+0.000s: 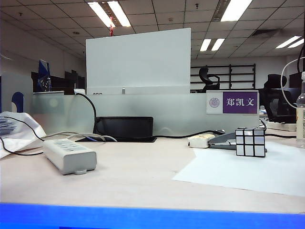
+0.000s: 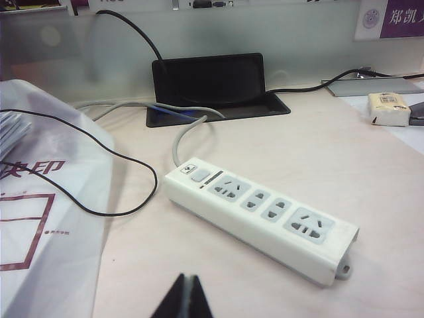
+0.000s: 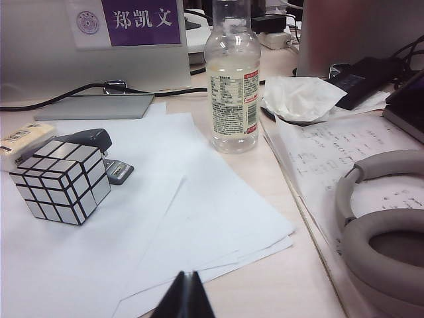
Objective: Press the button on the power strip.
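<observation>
Beyond closed left end effector point(image 2: 185, 296): power strip point(image 2: 260, 214), untouched.

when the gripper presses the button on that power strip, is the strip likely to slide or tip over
Probably not tip: the power strip lies flat and long on the table. It may slide or pivot slightly, since it looks like light plastic on a smooth surface, though its grey cable could restrain it. The left gripper is shut, near the strip; the right gripper, also shut, is over the paper sheets.
</observation>
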{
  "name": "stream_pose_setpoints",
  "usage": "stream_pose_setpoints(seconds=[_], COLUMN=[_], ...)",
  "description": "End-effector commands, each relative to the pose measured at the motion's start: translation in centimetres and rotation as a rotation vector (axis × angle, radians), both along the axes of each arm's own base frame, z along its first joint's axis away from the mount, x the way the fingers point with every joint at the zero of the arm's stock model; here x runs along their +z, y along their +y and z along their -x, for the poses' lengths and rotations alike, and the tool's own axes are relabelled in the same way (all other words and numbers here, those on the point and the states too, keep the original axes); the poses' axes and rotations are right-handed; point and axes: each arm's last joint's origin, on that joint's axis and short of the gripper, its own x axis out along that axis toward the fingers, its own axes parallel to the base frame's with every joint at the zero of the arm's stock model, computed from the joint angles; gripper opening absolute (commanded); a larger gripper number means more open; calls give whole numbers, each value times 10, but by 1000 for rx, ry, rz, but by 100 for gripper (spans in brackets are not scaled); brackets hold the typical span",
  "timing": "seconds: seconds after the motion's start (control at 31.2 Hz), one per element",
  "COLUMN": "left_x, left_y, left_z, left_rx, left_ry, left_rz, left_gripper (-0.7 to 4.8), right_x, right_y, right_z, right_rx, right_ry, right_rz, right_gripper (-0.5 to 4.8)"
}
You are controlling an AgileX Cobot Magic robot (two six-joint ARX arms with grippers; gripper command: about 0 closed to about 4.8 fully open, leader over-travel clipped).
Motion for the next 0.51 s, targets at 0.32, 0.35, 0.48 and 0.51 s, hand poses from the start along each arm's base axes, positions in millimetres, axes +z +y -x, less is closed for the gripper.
stream_pose_setpoints(seconds=[0.32,0.35,0.48,0.51], left_x=[1,1,1,1], left_y=[0,0,0,0], left_z=[0,0,0,0], left_rx=[1,1,1,1], left_ry=[-8,-8,-8,-8], left_rz=[0,0,0,0], left_gripper=[-5,-5,-5,-5], right_x=[1,1,1,1], right_y=[1,1,1,1], right_z=[0,0,0,0], right_rx=[40,40,40,40], right_ry=[-11,-11,-11,-11], right_rz=[-7,-7,-7,-7], right_gripper=[0,-1,0,0])
